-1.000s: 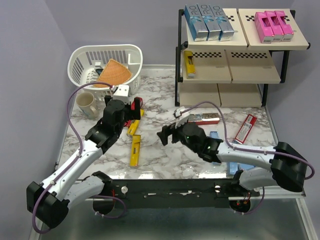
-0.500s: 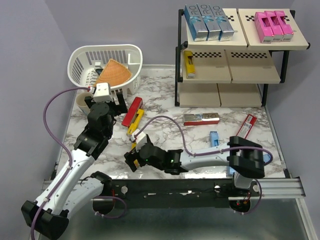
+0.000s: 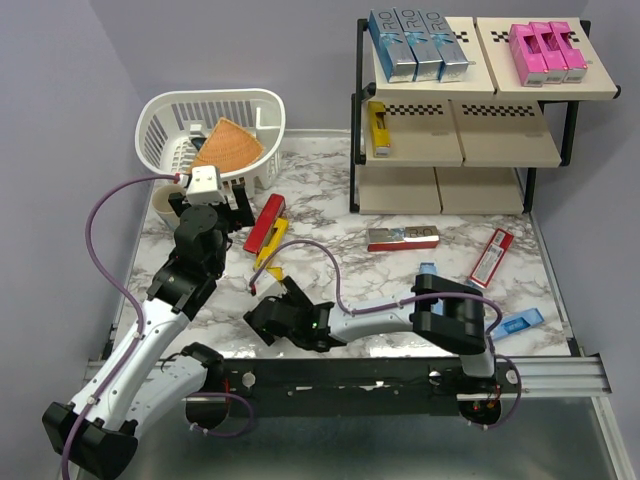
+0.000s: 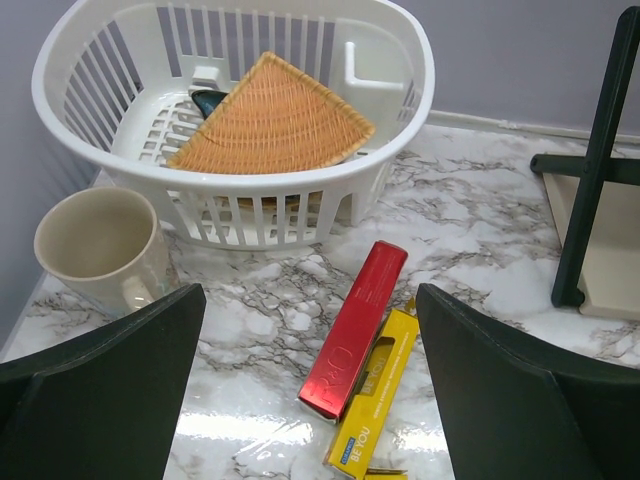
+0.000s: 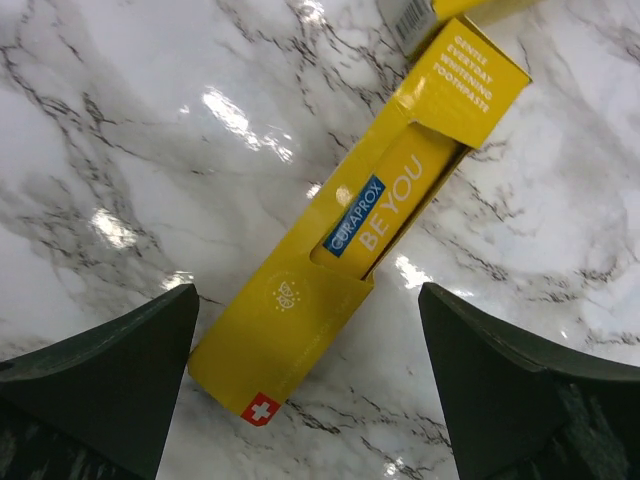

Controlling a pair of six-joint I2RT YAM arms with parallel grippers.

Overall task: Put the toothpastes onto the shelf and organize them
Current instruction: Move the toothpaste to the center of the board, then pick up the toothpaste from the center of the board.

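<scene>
Holding nothing in the left gripper (image 4: 305, 300), jaws spread wide above the marble table (image 4: 480, 250). Just ahead, between the fingers: a red toothpaste carton (image 4: 355, 325) lying beside a yellow carton (image 4: 375, 425). Farther ahead, a white plastic basket (image 4: 400, 110) with a wicker wedge tray (image 4: 270, 115) inside; ahead-left, a beige mug (image 4: 95, 240). Ahead and well to the right, the shelf (image 3: 500, 140): three silver-blue cartons (image 3: 417, 45) and three pink cartons (image 3: 546, 50) on top, a lone yellow carton (image 3: 379, 127) on the middle tier. Gripping nothing with the right gripper (image 5: 310, 300) either, jaws equally wide, a finger on each side of a yellow Curaprox Be You carton (image 5: 340, 250) lying flat directly below. Between that gripper and the shelf, loose on the table: a silver carton (image 3: 403, 237), a red-and-white carton (image 3: 491, 256), a light blue carton (image 3: 427, 272).
</scene>
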